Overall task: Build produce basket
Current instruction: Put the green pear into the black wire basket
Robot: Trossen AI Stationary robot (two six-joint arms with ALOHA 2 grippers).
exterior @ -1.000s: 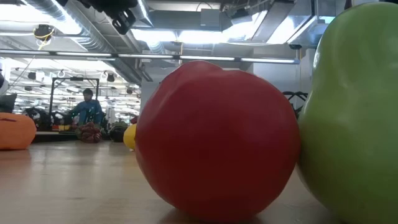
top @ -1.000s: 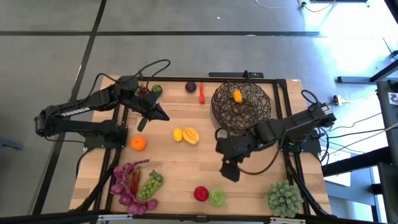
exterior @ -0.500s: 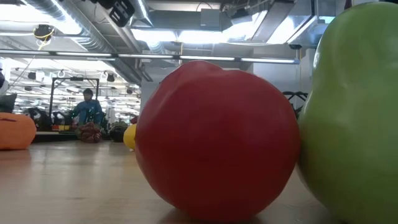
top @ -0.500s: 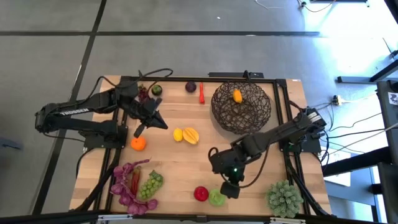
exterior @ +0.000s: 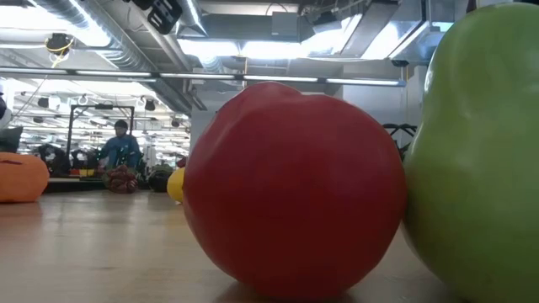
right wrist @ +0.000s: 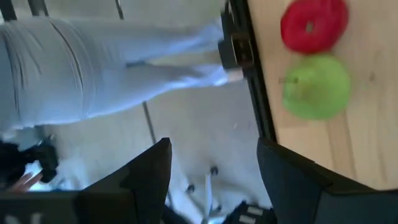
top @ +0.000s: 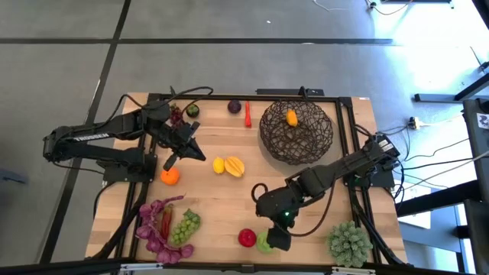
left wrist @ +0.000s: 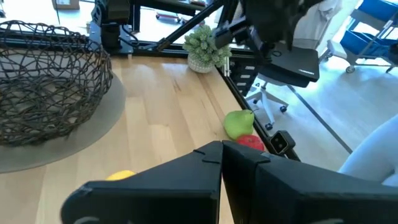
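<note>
Right gripper (top: 276,238) hovering lower centre, fingers spread wide, above smooth green pear (top: 265,243) beside red apple (top: 247,237). Pear likely firm, slippery; grip across widest middle. Left gripper (top: 174,155) waiting upper left, closed, empty. Dark wire basket (top: 296,131) upper right.

overhead table view, low camera against red apple (exterior: 295,189)

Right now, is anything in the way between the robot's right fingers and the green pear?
Nothing visible is. The right gripper hangs over the table's near edge, fingers spread open, right by the green pear. The red apple sits beside the green pear, not between them.
</note>
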